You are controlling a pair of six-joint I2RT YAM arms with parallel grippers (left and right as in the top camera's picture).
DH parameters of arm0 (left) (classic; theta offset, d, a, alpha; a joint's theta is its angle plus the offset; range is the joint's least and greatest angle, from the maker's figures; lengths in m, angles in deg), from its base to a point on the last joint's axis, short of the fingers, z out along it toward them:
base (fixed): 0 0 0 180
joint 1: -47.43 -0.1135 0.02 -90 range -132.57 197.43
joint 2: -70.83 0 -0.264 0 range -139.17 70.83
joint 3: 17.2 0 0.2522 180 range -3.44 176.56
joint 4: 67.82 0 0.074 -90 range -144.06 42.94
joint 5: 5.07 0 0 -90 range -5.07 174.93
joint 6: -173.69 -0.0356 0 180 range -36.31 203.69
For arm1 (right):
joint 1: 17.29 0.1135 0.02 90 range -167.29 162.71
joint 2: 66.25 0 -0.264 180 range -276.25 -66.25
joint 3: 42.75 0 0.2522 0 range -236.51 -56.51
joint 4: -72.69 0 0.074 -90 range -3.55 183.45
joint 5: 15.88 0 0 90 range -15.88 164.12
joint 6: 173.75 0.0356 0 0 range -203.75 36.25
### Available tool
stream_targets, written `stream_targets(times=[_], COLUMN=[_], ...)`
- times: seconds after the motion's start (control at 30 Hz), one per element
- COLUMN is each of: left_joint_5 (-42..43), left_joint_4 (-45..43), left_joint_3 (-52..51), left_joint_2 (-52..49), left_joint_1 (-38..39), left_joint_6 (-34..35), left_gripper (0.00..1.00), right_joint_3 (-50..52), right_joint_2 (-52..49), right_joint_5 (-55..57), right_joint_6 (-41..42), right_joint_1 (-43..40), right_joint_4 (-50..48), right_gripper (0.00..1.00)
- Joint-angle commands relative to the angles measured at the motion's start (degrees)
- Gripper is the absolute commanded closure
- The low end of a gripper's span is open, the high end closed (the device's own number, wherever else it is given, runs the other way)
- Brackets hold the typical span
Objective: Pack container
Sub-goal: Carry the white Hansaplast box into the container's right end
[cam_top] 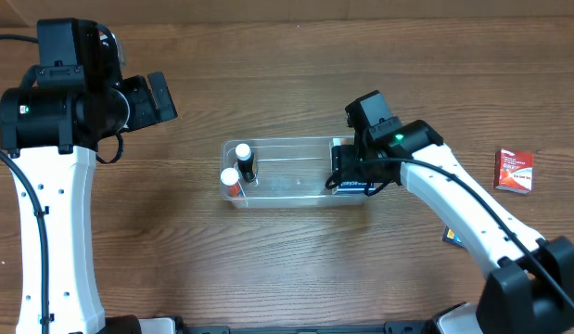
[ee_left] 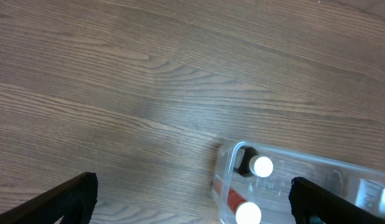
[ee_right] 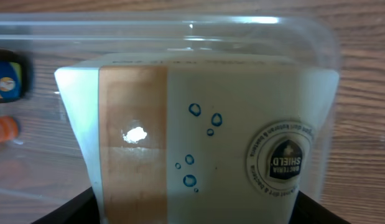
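**While right reaches for a box: container status**

We see the container point(cam_top: 296, 176) mid-table point(cam_top: 268, 269), with two white-capped bottles point(cam_top: 243, 160) at its left end. The right gripper point(cam_top: 350, 178) is part open at a white box point(ee_right: 204, 137) inside the container's right end. The left gripper point(cam_top: 155, 97) hangs off to the left, fingers wide apart. A red box point(cam_top: 516, 171) lies well to the right.

The wooden surface point(cam_top: 268, 269) carries a clear container point(cam_top: 291, 181) (near the middle) and, well apart rightward, a red box point(cam_top: 515, 171).

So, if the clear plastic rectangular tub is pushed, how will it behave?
The clear plastic rectangular tub looks thin-walled and light, so it probably slides easily on the smooth wooden table. The two white-capped bottles standing at one end may tip if it jerks.
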Motion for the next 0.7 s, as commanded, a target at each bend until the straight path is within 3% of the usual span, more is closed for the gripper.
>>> stream_targets(times=[0.0,0.23,0.37,0.4,0.67], left_joint_5=[0.55,0.42,0.42,0.42,0.42], left_joint_4=[-0.02,-0.02,-0.02,0.00,0.00], left_joint_3=[-0.04,-0.04,-0.04,-0.04,-0.04], left_joint_2=[0.00,0.00,0.00,0.00,0.00], left_joint_1=[-0.15,-0.15,-0.15,-0.15,-0.15], left_joint_6=[-0.87,-0.87,-0.87,-0.87,-0.87], left_gripper=[0.00,0.00,0.00,0.00,0.00], right_joint_3=[0.31,0.31,0.31,0.31,-1.90], right_joint_2=[-2.05,-3.48,-3.48,-3.48,-2.64], right_joint_5=[-0.50,-0.48,-0.48,-0.48,-0.04], right_joint_6=[-0.13,-0.15,-0.15,-0.15,-0.13], right_joint_1=[0.13,0.13,0.13,0.11,0.11], right_joint_4=[-0.81,-1.38,-1.33,-1.36,-2.49], right_gripper=[0.27,0.27,0.04,0.03,0.06])
